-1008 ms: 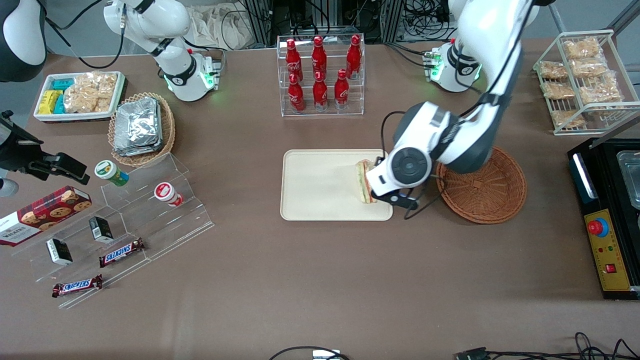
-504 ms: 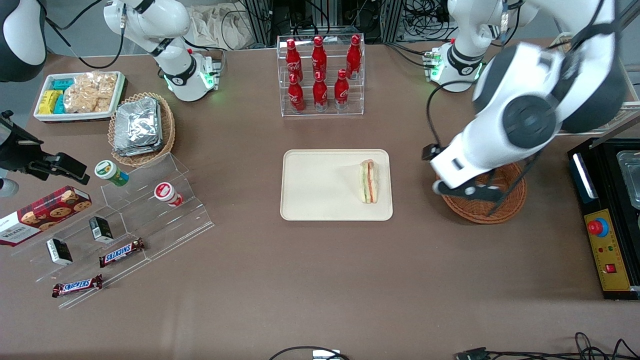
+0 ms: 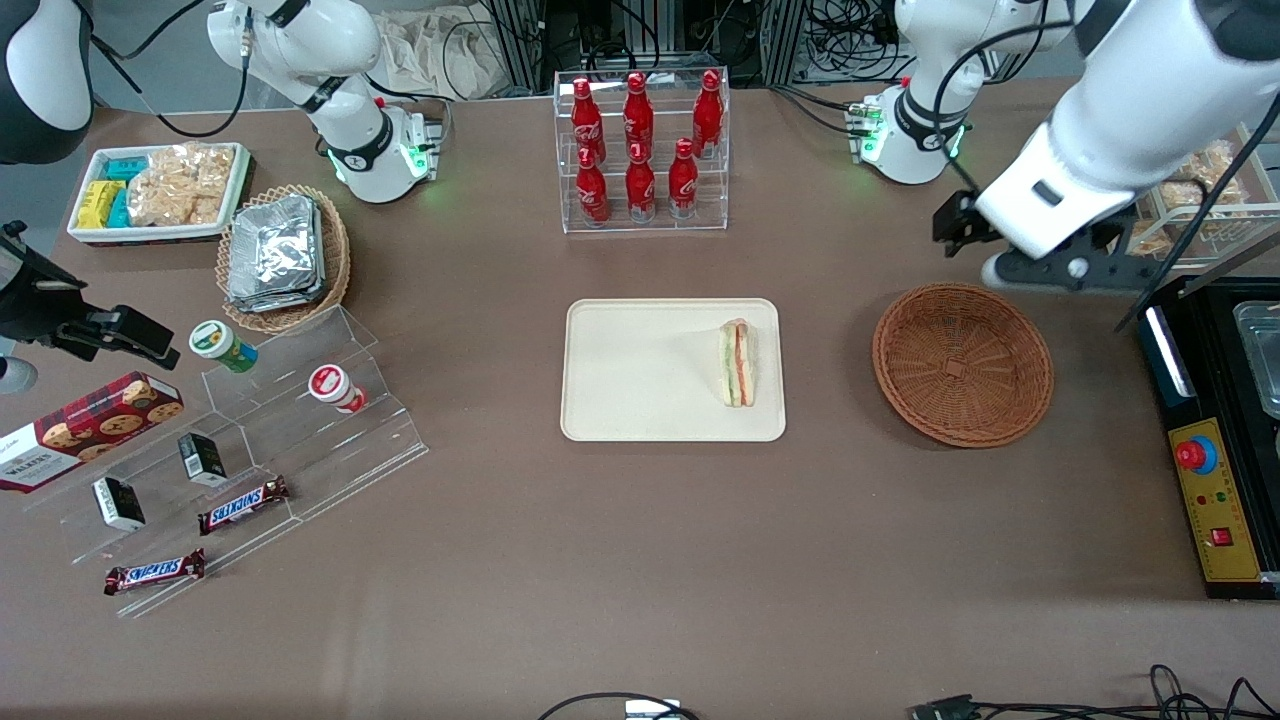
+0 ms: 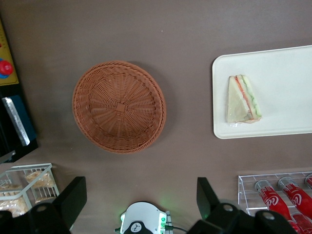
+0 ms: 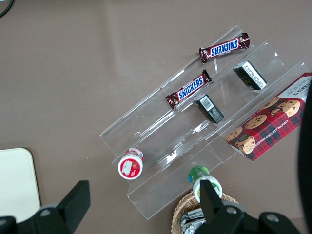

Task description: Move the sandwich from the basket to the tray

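Note:
The sandwich, a white wedge with green and orange-pink layers, lies flat on the cream tray, near the tray edge closest to the basket. The reddish-brown wicker basket stands empty beside the tray. My gripper hangs high above the table, just past the basket's rim, farther from the front camera and toward the working arm's end. It is open and holds nothing. The left wrist view looks straight down on the basket, the sandwich and the tray, with the gripper open wide and both fingers apart.
A clear rack of red cola bottles stands farther back than the tray. A white wire rack of snack bags and a black box with a red button sit at the working arm's end. Acrylic steps with snacks lie toward the parked arm's end.
The gripper has come away from the sandwich on the tray, risen, and swung over the basket toward the working arm's end. The sandwich stays on the tray.

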You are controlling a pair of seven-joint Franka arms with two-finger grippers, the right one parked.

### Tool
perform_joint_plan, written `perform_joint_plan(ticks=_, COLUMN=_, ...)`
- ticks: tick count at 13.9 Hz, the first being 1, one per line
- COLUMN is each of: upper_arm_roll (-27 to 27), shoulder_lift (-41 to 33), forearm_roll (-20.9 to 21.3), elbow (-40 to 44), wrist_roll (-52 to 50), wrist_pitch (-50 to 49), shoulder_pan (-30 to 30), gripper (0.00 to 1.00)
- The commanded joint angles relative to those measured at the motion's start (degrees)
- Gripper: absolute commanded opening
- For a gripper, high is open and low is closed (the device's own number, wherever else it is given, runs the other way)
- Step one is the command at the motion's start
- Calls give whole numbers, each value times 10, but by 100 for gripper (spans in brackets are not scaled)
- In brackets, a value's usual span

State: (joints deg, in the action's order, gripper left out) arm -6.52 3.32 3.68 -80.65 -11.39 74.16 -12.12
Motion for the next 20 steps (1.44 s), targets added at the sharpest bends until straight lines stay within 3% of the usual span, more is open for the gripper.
perform_joint_plan(ticks=1, upper_arm_roll=13, shoulder_lift=-54, forearm_roll=-2, elbow=-59, wrist_roll=9, wrist_pitch=8, shoulder_pan=7, gripper=100)
perform_joint_plan(ticks=7, upper_arm_roll=11, shoulder_lift=-68, forearm_roll=-33, elbow=-65, wrist_roll=66, wrist_pitch=7, shoulder_pan=122, gripper=100)
perform_joint_plan(ticks=13, upper_arm_roll=15, shoulder_lift=-46, forearm_roll=-7, elbow=-36, wrist_roll=59, wrist_pitch=7, shoulder_pan=118, gripper=100)
perform_joint_plan(ticks=20, upper_arm_roll=16, shoulder_lift=-46, forearm_roll=-5, elbow=-38, wrist_roll=64, wrist_pitch=6, shoulder_pan=118, gripper=100)
